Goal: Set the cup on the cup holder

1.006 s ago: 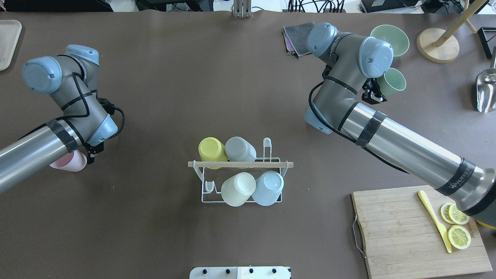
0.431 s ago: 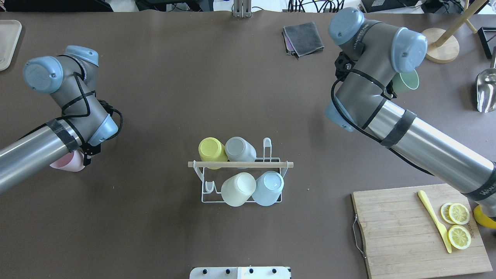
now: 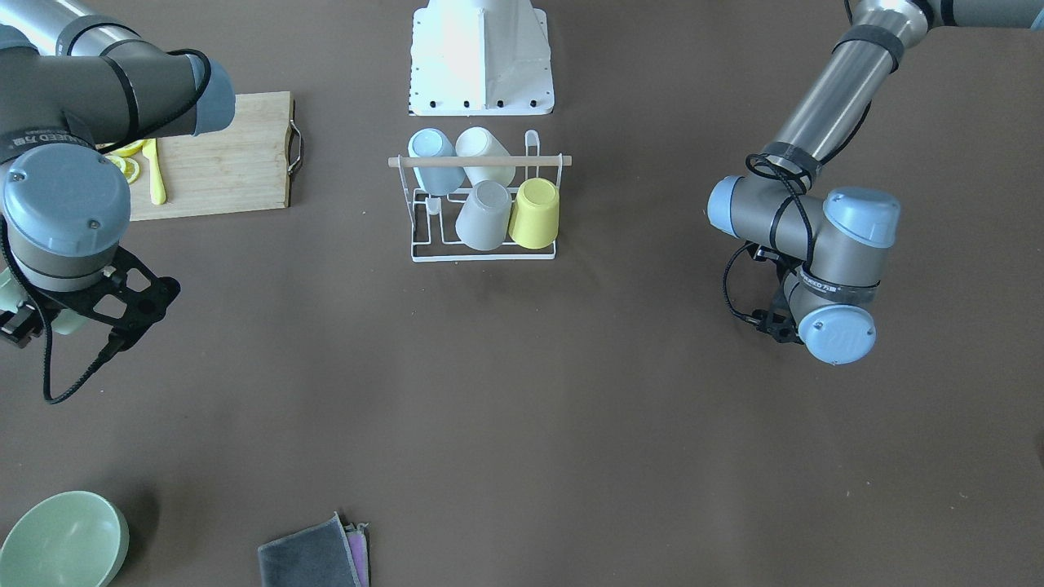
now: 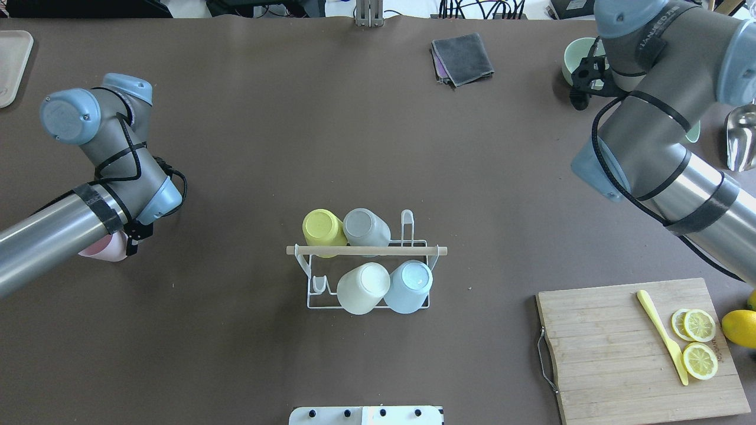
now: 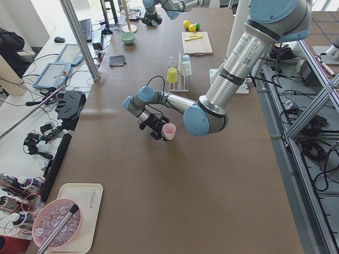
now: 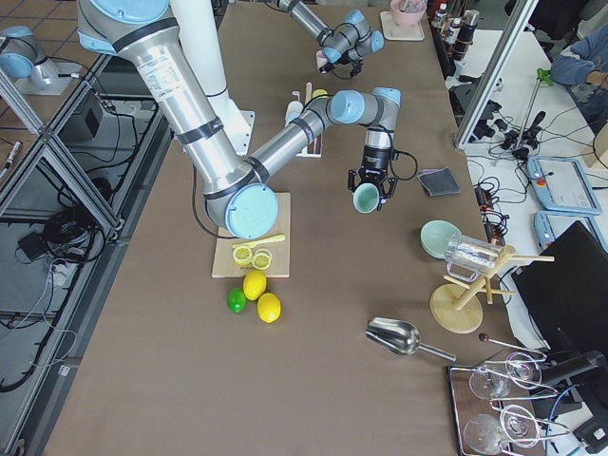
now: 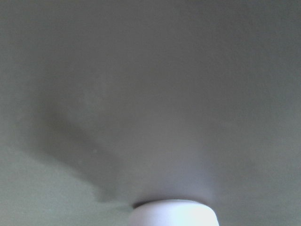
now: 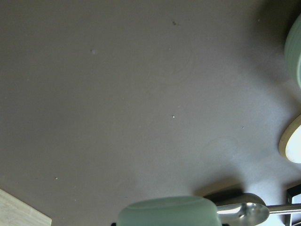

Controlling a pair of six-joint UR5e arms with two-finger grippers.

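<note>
Surface point(image 4: 354, 118): brown; cup holder point(image 4: 366, 251) at the middle, four cups on it.
Right arm point(image 4: 644, 136): swung out to far right since earlier; right tool point(image 6: 367, 186) clamped on green cup point(image 6: 366, 199).
Left arm point(image 4: 118, 171): barely moved, bent; left tool point(image 5: 159, 127) starting to close on pink cup point(image 5: 169, 130), well apart from holder.

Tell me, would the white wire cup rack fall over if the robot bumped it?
Probably not: the white wire cup holder with the wooden rod handle has a wide, flat base. Thin wire looks light, so it would likely slide on the brown table. Its upturned pale blue plastic cup probably sits loosely on a peg and might wobble.
</note>
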